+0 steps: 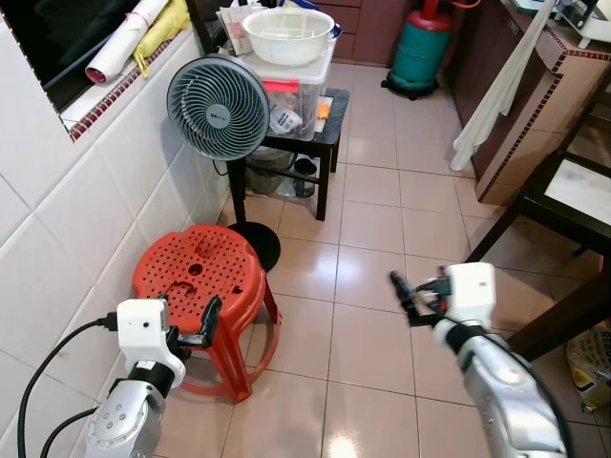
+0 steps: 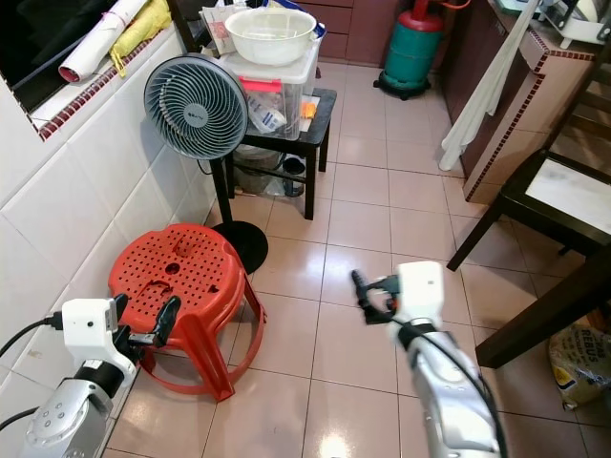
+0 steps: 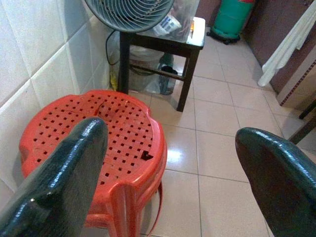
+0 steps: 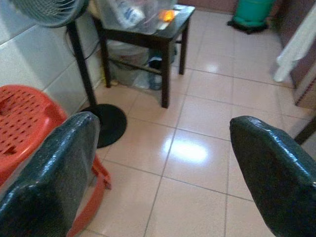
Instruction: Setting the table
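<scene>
The robot stands on a tiled floor (image 1: 372, 239). Both arms are held out low in front. The left gripper (image 1: 205, 324) is near the front edge of a red stool (image 1: 200, 277) on the left, by the white wall (image 1: 57, 258). Its two fingers (image 3: 59, 182) are spread wide and hold nothing. The right gripper (image 1: 406, 296) hangs over bare floor on the right. Its fingers (image 4: 49, 182) are spread wide too, and empty.

The thing most likely wanted for the table is the white bowl (image 1: 288, 34). It sits far away, on top of a clear box (image 1: 296, 91) on a small black table (image 1: 325, 124). A fan (image 1: 218, 107) stands just left of that. A dark table (image 1: 573, 191) is on the right.

The bowl looks like light, thin plastic. It is stiff and smooth, so it could slip. It should not break easily. The best place to hold it is the rim, with one finger inside and one outside. The box under it may wobble, so lift straight up and slow. The robot must walk closer first.
</scene>
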